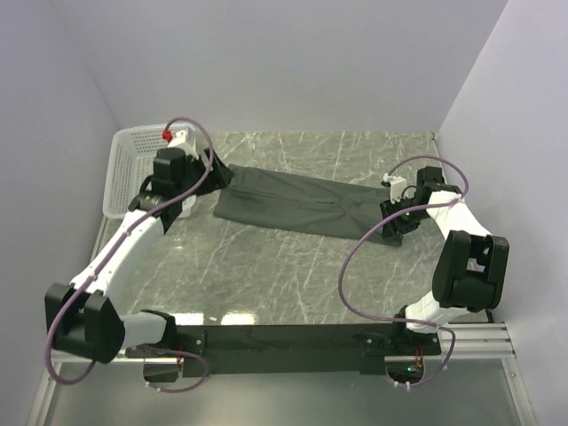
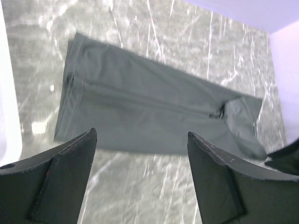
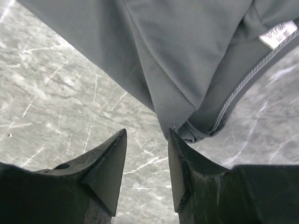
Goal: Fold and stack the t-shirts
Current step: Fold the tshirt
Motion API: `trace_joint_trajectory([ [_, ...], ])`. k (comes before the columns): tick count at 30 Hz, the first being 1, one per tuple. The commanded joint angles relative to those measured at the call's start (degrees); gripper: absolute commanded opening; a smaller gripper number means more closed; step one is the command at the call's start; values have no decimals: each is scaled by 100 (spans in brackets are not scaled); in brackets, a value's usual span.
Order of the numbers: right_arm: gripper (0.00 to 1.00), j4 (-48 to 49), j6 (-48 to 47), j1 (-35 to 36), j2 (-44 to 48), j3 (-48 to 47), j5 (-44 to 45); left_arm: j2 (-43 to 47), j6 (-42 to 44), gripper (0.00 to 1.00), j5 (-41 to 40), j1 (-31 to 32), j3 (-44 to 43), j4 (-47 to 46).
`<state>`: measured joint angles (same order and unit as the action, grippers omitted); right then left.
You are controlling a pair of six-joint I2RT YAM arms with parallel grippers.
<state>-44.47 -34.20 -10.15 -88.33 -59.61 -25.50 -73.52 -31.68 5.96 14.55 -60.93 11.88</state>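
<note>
- Top external view shows us the t-shirt (image 1: 297, 202) lying flat as a long folded strip on the table (image 1: 266, 275), near the basket (image 1: 124, 173).
- We see the left gripper (image 2: 140, 135) at its left end, fingers wide apart.
- The right gripper (image 3: 147, 133) stands at its right end, fingers slightly apart, gripping nothing.

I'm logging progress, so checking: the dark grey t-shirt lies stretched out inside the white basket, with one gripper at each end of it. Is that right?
Not inside the basket. The t-shirt lies stretched out on the table, with the white basket off to its left, as the top external view shows. The left gripper and right gripper are indeed at its two ends.
</note>
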Motion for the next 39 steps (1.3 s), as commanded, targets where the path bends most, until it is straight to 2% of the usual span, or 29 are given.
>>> trace_joint_trajectory([
  [1,47,298,325,-22,36,38,185,311,31,83,187,-4,703,-88],
  [7,45,561,528,-39,141,222,501,84,-628,80,160,-4,1241,-423],
  [9,45,597,519,-39,150,257,511,-153,-838,76,125,-4,1337,-625],
  [13,43,632,545,-39,97,249,511,-654,-1050,73,-191,-4,1224,-678],
  [16,42,694,545,-57,106,310,546,-997,-1208,64,-358,-4,1101,-722],
  [18,42,711,546,-74,124,345,554,-1243,-1296,62,-393,4,1022,-740],
  [33,39,711,484,-233,62,380,440,-2123,-1349,54,-789,22,564,-608],
  [39,35,676,475,-250,18,363,352,-2325,-1306,52,-912,57,529,-599],
])
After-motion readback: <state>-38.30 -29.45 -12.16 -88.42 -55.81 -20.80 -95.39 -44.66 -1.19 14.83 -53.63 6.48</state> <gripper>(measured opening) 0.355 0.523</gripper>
